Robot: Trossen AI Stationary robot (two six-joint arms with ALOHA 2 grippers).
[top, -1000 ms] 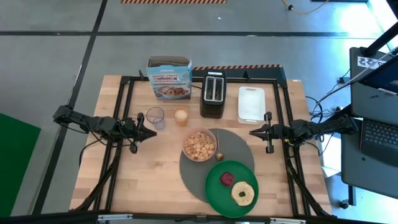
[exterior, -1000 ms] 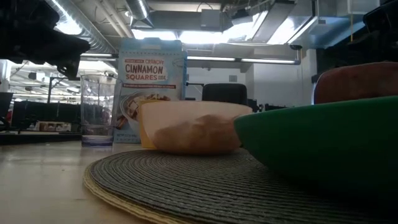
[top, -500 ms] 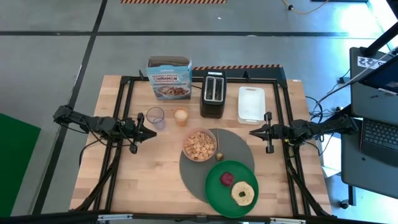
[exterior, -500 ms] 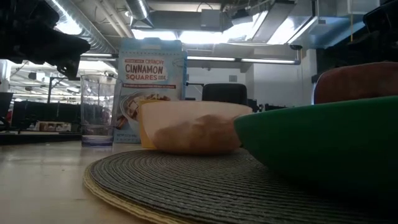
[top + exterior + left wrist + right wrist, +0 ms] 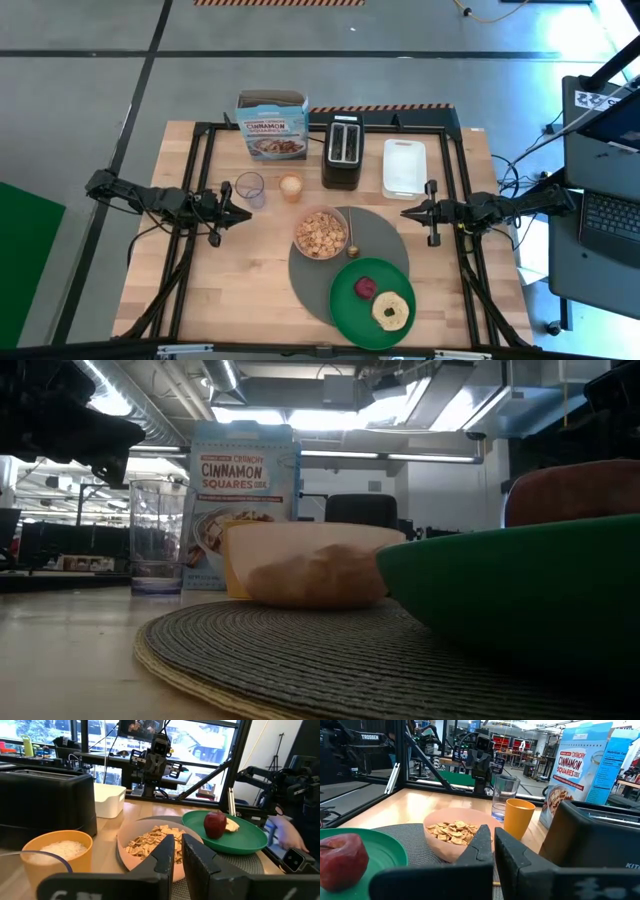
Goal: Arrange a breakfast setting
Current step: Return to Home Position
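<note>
The left gripper (image 5: 243, 213) and right gripper (image 5: 407, 213) are pinched closed, empty, over bare table (image 5: 250, 285). The placemat (image 5: 382, 240) lies between them, its green plate (image 5: 346, 302) near the table's front edge.

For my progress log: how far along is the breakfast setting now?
Looks done: bowl, spoon and plate, holding apple and bagel, rest on the mat, the plate overhanging its edge. In hand: nothing; left gripper and right gripper are shut and empty at the table's sides. Left: probably only parking them.
</note>
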